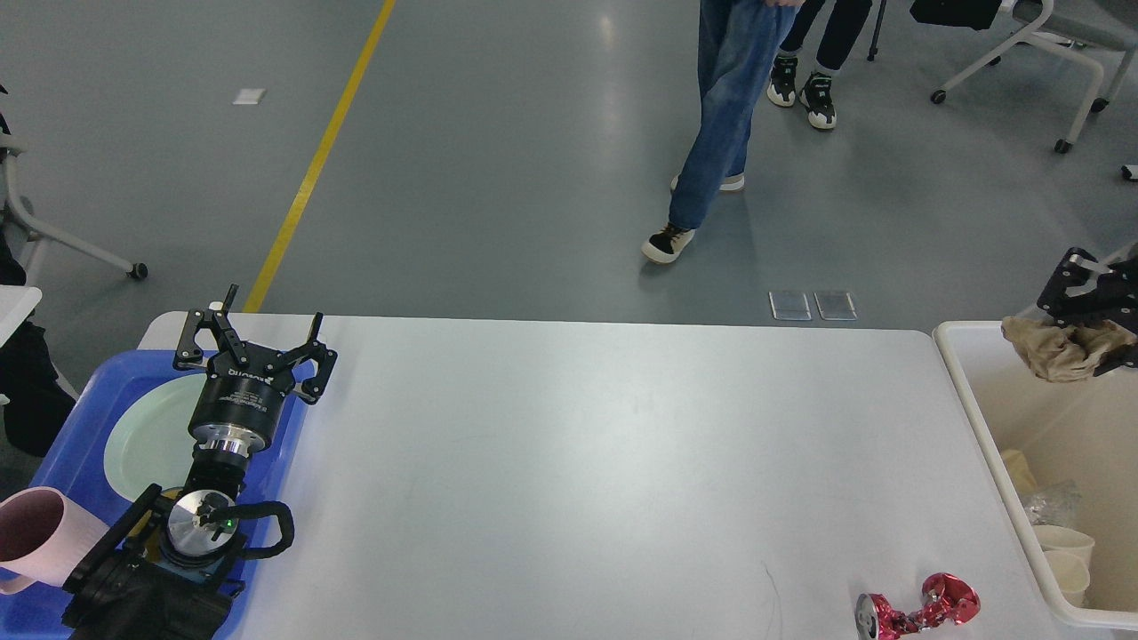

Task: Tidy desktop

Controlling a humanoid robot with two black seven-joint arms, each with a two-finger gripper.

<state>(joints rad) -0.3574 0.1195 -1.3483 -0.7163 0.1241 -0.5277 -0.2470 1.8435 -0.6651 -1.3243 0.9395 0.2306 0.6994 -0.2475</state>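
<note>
One crumpled brown paper wad (1058,348) sits gripped in the right end effector (1095,322), hanging over the deep cream plastic bin (965,391) at three o'clock of the wide white worktop (569,462); release looks next. The left end effector (253,333) hovers spread and empty at nine o'clock; the crushed red metallic can (917,606), long axis three-to-nine, lies nearer the right arm.

i count one white table (578,444) in front of me, with one blue tray (71,427) at its left end and one cream bin (996,444) at its right end. on the tray sit one pale green plate (142,436) and one pink cup (36,533). on the table lies one crushed red can (916,606). in the bin i see two paper cups (1062,556) and one clear wrapper (1049,504). one wad of brown paper (1058,348) hangs above the bin. beyond the table there are two people (725,98) and two floor plates (812,305)
</note>
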